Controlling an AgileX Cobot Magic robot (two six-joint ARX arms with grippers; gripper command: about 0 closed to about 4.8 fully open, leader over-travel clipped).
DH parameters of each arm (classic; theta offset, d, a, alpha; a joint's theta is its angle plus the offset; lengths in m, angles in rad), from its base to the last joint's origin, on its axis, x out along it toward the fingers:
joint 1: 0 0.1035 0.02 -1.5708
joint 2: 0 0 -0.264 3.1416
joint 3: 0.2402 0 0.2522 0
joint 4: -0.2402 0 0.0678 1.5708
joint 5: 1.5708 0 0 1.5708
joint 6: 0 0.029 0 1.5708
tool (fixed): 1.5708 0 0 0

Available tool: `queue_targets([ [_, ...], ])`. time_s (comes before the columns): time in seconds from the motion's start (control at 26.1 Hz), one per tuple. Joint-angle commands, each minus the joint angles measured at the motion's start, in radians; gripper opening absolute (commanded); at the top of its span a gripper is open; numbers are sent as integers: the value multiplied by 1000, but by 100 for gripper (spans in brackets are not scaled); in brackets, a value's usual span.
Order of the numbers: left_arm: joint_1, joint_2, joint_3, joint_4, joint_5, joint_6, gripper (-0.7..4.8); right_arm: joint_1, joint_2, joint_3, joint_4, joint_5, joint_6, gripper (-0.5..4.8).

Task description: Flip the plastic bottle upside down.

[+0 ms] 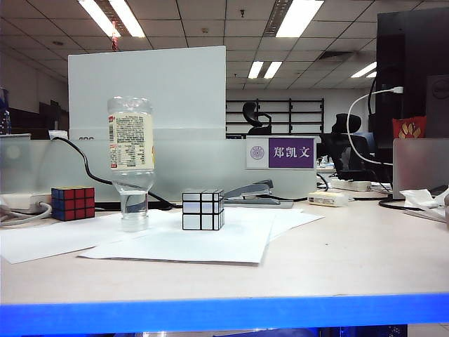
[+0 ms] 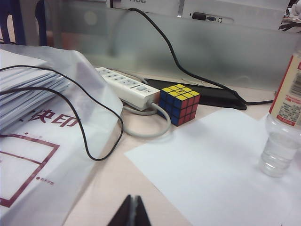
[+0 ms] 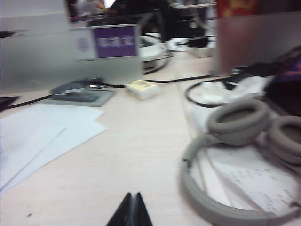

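Both claws — left claw (image 2: 131,212), right claw (image 3: 131,210) — pressed together over table; clear plastic bottle (image 1: 131,163) stands cap-down.

I see the plastic bottle (image 1: 131,163) standing cap-down on paper sheets (image 1: 175,242); silver cube (image 1: 203,210) right of it, colored cube (image 1: 73,203) left.

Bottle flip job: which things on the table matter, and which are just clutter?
Job: plastic bottle, standing cap-down on paper; left gripper and right gripper, both shut, holding nothing.

Clutter: colored cube, mirror cube, stapler, power strip, headphones.
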Motion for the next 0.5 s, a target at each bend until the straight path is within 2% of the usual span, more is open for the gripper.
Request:
queue_targets([
  [0.04,1,-1,1,10,3,-1,-5,4,-2,-8,2,40,3,-8],
  [0.5,1,-1,1,9,3,-1,-5,6,-2,-8,-3,42,-1,-8],
])
